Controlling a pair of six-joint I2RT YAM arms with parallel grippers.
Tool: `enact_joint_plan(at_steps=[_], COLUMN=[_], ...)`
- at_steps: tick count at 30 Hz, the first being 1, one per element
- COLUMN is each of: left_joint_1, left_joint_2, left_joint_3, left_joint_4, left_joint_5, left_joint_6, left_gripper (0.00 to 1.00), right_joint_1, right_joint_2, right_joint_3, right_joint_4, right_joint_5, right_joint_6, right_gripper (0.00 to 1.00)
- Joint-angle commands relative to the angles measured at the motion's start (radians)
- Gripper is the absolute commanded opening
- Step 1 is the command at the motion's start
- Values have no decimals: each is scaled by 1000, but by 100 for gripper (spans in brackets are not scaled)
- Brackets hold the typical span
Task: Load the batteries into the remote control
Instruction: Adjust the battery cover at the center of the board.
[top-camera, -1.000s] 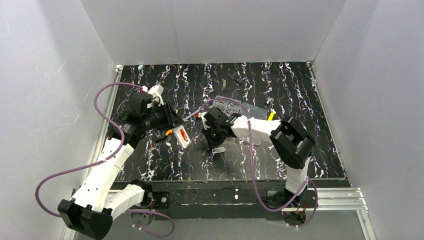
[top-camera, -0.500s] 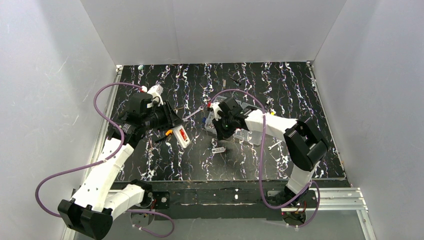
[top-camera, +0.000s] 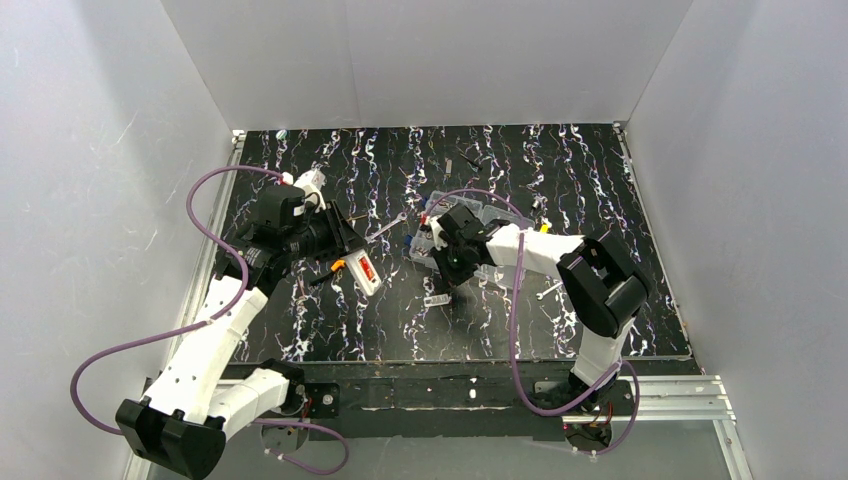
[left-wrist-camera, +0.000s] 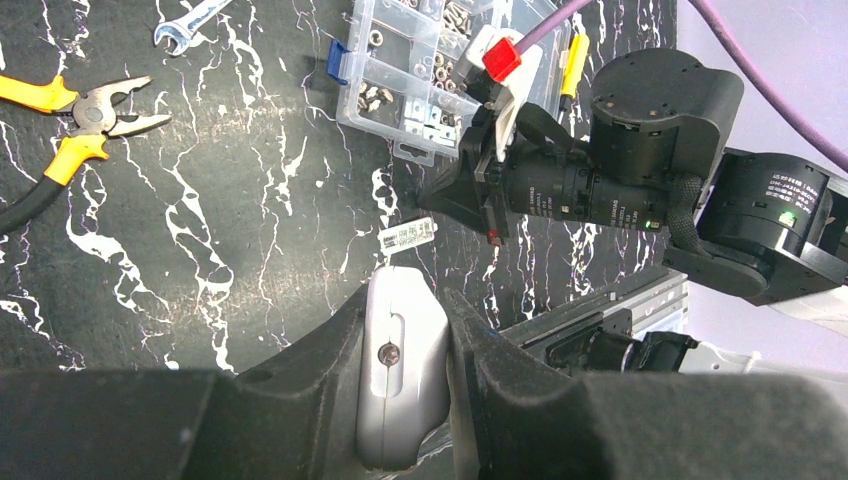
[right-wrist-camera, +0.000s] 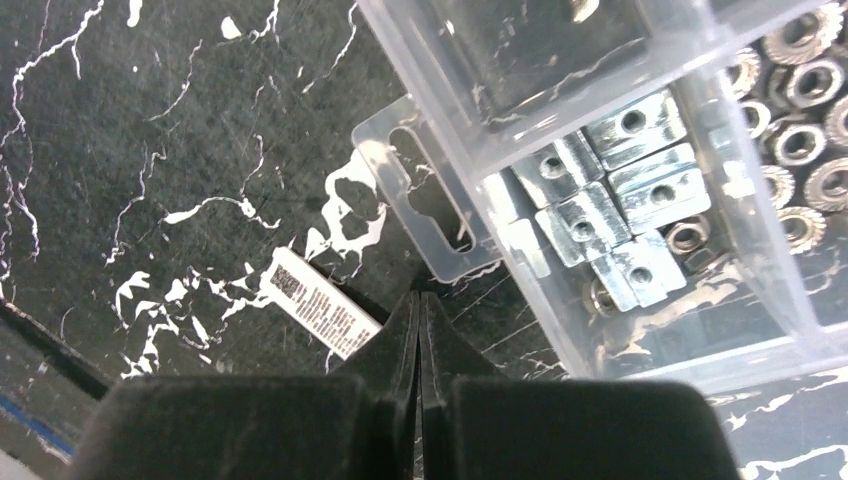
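My left gripper (left-wrist-camera: 404, 295) is shut on the remote control (left-wrist-camera: 400, 370), a slim white body seen end-on between the black fingers. From above the remote control (top-camera: 362, 270) hangs tilted over the mat, a red patch showing in its open recess. My right gripper (right-wrist-camera: 419, 296) is shut with nothing between its jaws, low over the mat. It sits between a tiny white printed cover piece (right-wrist-camera: 325, 316) and the corner of a clear compartment box (right-wrist-camera: 640, 150). In the top view the right gripper (top-camera: 441, 283) is just above the cover piece (top-camera: 436, 299). The batteries are out of view.
The clear box (top-camera: 470, 235) holds nuts and metal blocks. Orange-handled pliers (left-wrist-camera: 70, 130) and a small wrench (left-wrist-camera: 195, 20) lie on the black marbled mat behind the left gripper. A yellow piece (top-camera: 541, 232) and another small wrench (top-camera: 549, 290) lie right of the box.
The right wrist swung back toward the clear box, then came down again beside the cover piece, which stayed put. The left arm and the remote have not moved.
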Motion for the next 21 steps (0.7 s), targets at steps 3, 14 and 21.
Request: enact_joint_plan(at_steps=[3, 14, 21], left_joint_1=[3, 4, 3], left_joint_2=[-15, 0, -8], left_joint_3=[21, 13, 2], left_joint_4=[-12, 10, 12], left_joint_5=[14, 25, 22], left_joint_6=[-6, -22, -23], left_gripper=[0, 0, 0], right_joint_1=[1, 53, 82], right_joint_2=[-36, -155, -188], right_joint_3=[-69, -188, -182], right_joint_4=[-9, 6, 4], right_joint_5=[20, 14, 6], right_joint_6=[38, 84, 77], right_gripper=[1, 1, 1])
